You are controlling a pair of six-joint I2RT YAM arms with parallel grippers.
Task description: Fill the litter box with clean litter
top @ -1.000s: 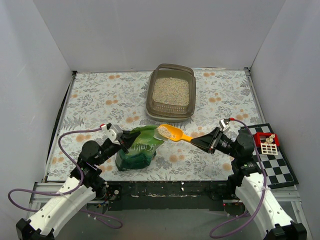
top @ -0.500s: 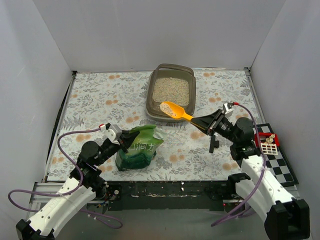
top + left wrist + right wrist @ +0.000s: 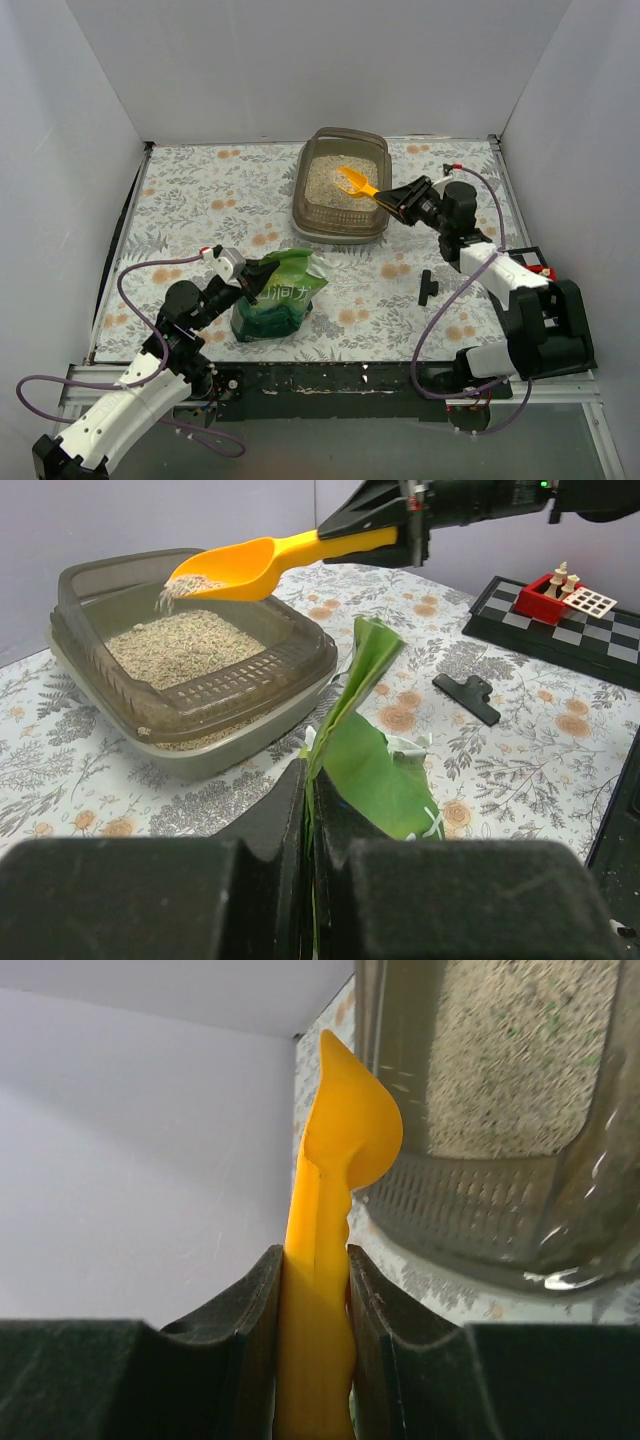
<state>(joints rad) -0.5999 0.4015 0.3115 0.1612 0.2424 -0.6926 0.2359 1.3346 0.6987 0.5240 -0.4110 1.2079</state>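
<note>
I count one litter box (image 3: 303, 195) at twelve o'clock on the table, its floor covered with clean litter (image 3: 325, 188). My right gripper (image 3: 384, 200) is clamped on the handle of the one yellow scoop (image 3: 355, 181), which is tilted over the box with granules spilling off its lip. My left gripper (image 3: 252, 285) is pinched tight on the top edge of the single green bag (image 3: 280, 305) at seven o'clock. One black clip (image 3: 428, 287) lies at four o'clock.

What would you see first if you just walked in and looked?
The bright yellow scoop, pinched in the right gripper, tips clean litter into the litter box at the far end. Nearer, the left gripper clamps a shiny green bag.
</note>
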